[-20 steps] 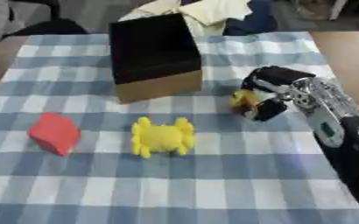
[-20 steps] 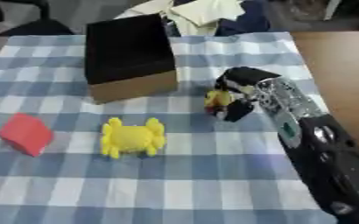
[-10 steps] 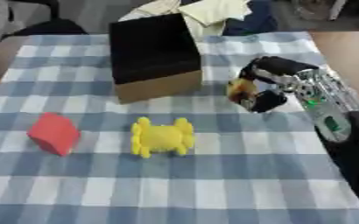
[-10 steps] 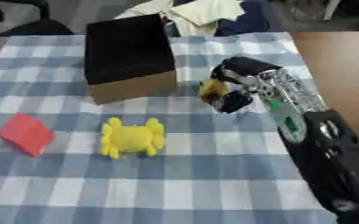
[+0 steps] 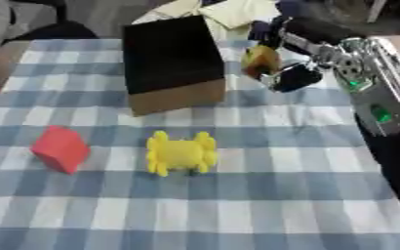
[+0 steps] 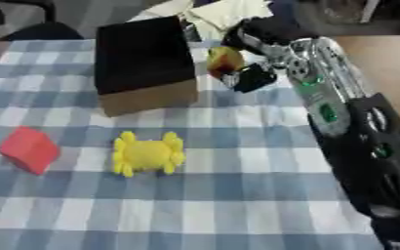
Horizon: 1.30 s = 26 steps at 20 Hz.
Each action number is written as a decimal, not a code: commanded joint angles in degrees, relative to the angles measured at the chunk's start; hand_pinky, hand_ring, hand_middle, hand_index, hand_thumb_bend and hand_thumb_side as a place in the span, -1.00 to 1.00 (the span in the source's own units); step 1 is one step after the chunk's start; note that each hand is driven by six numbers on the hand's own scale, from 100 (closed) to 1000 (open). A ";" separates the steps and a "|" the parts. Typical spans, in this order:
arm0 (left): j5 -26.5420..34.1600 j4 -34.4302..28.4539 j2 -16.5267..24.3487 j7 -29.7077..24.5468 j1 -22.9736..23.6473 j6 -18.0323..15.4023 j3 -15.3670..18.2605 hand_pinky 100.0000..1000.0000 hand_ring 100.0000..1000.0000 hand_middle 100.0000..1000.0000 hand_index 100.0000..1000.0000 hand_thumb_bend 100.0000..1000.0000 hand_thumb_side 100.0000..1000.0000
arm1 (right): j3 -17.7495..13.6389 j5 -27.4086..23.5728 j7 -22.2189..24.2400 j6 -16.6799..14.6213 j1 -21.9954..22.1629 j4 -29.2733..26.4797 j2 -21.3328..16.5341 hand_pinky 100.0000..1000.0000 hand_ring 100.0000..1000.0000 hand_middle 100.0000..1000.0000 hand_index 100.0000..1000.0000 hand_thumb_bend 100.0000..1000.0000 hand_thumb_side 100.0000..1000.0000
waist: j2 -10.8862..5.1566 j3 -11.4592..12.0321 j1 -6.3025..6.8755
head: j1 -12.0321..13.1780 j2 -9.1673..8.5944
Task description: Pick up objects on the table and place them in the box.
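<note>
the right hand [image 5: 293, 73] had its fingers curled round a small yellow toy [image 5: 261, 61], raised just right of the box [image 5: 171, 61]. the toy looked light and stiff, best held round its middle. the left hand was out of view.
</note>
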 commanded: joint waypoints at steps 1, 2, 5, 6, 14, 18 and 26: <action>0.22 -0.90 1.41 -0.41 -0.57 -0.05 -0.23 0.16 0.50 0.29 0.55 -0.97 0.66 | 0.16 3.17 -0.59 0.89 -3.44 0.33 3.90 0.53 0.49 0.12 0.39 -1.00 -0.53 | -1.27 0.30 0.13 | -0.45 -0.49; 0.28 -0.90 1.35 -0.47 -0.58 -0.06 -0.25 0.16 0.50 0.29 0.55 -0.97 0.66 | 0.27 4.42 -1.01 1.13 -4.25 1.35 5.32 0.53 0.49 0.12 0.40 -1.00 -0.52 | -1.28 0.40 0.16 | -0.53 -0.52; 0.48 -0.90 1.13 -0.61 -0.65 -0.08 -0.36 0.16 0.50 0.29 0.55 -0.97 0.66 | 0.78 6.97 -2.36 1.15 -6.66 5.01 9.87 0.53 0.50 0.12 0.40 -1.00 -0.50 | -1.27 0.79 0.27 | -1.00 -0.52; 0.54 -0.90 1.06 -0.67 -0.70 -0.09 -0.41 0.16 0.50 0.29 0.55 -0.97 0.66 | 0.89 7.91 -2.87 1.14 -7.37 6.36 11.13 0.53 0.50 0.12 0.40 -1.00 -0.49 | -1.25 0.86 0.29 | -1.20 -0.49; 0.94 -0.90 0.62 -1.14 -1.25 -0.16 -0.74 0.16 0.50 0.29 0.55 -0.97 0.66 | -0.68 15.24 -9.98 3.37 -10.19 15.81 19.71 0.53 0.49 0.10 0.41 -1.00 -0.40 | -0.84 1.48 0.12 | -3.63 0.61; 1.02 -0.90 0.33 -1.30 -1.43 -0.07 -0.81 0.16 0.50 0.29 0.55 -0.97 0.66 | -2.39 17.64 -13.44 5.81 -10.91 17.86 22.34 0.52 0.48 0.08 0.42 -1.00 -0.37 | -0.50 1.70 -0.09 | -3.24 0.61; 1.08 -0.90 0.04 -1.48 -1.64 0.09 -0.94 0.16 0.50 0.29 0.54 -0.97 0.67 | -5.58 20.80 -18.63 10.37 -12.48 20.88 25.16 0.52 0.47 0.05 0.43 -1.00 -0.28 | 0.05 2.09 -0.35 | -2.46 -0.03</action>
